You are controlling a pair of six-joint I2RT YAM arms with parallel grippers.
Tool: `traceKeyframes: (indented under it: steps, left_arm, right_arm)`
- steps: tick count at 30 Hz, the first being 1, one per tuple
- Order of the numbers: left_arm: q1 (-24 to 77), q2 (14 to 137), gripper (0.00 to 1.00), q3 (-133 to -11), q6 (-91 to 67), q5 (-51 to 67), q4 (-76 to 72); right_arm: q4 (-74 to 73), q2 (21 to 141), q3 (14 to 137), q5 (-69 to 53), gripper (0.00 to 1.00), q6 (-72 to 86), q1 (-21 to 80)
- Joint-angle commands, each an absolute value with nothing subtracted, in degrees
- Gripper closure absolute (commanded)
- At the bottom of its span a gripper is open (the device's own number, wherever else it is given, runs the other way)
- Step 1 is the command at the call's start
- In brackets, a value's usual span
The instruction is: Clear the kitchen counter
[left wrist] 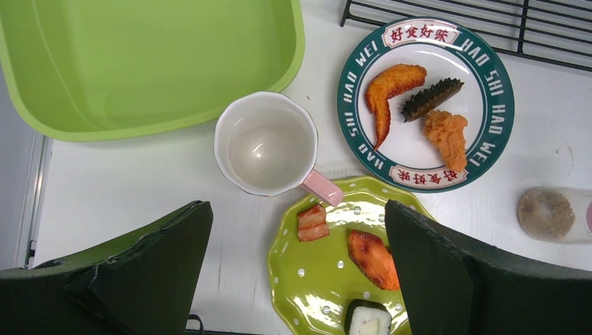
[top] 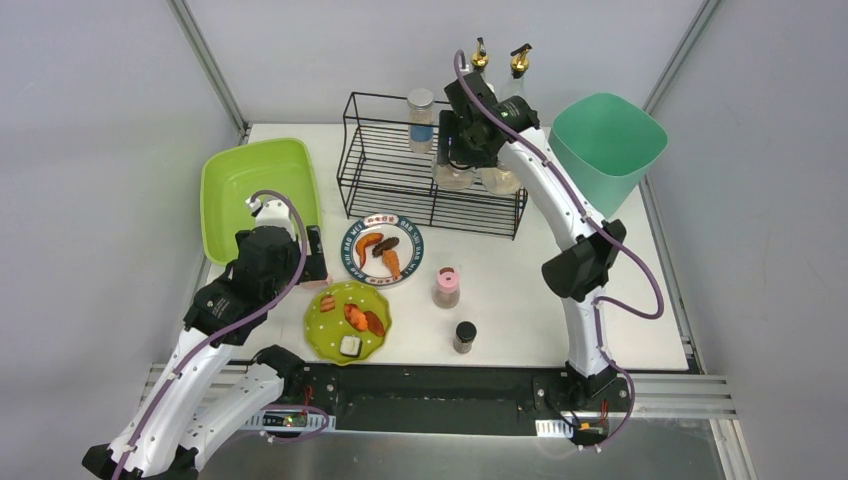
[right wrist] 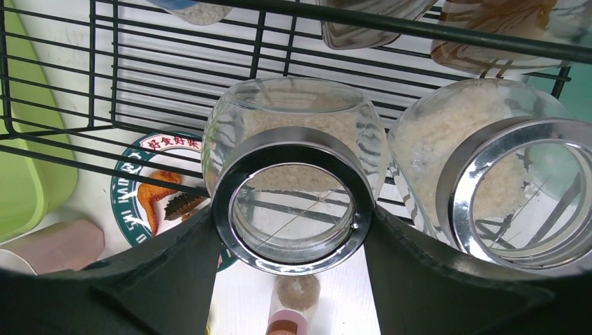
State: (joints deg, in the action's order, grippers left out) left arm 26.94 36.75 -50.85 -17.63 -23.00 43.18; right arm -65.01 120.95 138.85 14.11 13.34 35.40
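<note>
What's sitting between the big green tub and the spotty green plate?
A white mug with a pink handle; the left wrist view shows it.

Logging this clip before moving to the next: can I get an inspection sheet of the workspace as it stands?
Surface: kitchen counter, white, no spills seen.
Job's things: teal-rimmed plate, green plate, mug, pink-capped shaker, dark-capped shaker, all on the counter.
Clutter: lime-green tub, wire rack holding jars, teal bin.
Grippers: left gripper open above mug and green plate; right gripper closed on a glass jar in the rack.
Cables: purple cables looped along both arms.
Surroundings: grey walls, metal frame posts.
</note>
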Motion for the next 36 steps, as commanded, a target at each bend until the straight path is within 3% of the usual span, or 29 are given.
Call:
traceKeyframes:
  steps: [1,5,10,13,27,36]
  left_arm:
    - [26.63,37.02,0.01,-50.87,-18.13,-22.74,42.18]
    - [26.63,37.06,0.01,-50.76,-18.11,-22.72,42.19]
    - [26.54,37.33,0.01,-50.79,-18.13,-22.72,42.19]
    - [26.54,37.35,0.01,-50.78,-18.13,-22.68,42.18]
    - [26.15,37.74,0.01,-50.87,-18.17,-22.01,42.19]
    - [26.02,38.12,0.01,-50.89,-18.15,-21.84,42.16]
  right_arm:
    - [-66.05,120.17,141.33,13.6,0.73,12.68,34.43]
    - [-66.43,121.07,141.77,13.19,0.7,12.73,34.07]
    - [-65.96,122.54,142.11,12.93,0.52,13.08,33.98]
    - [-65.46,123.21,142.05,12.94,0.49,13.36,34.01]
    - [-63.34,124.32,142.48,14.32,0.12,13.79,33.84]
    - [-62.78,121.59,141.6,14.45,0.01,14.22,33.93]
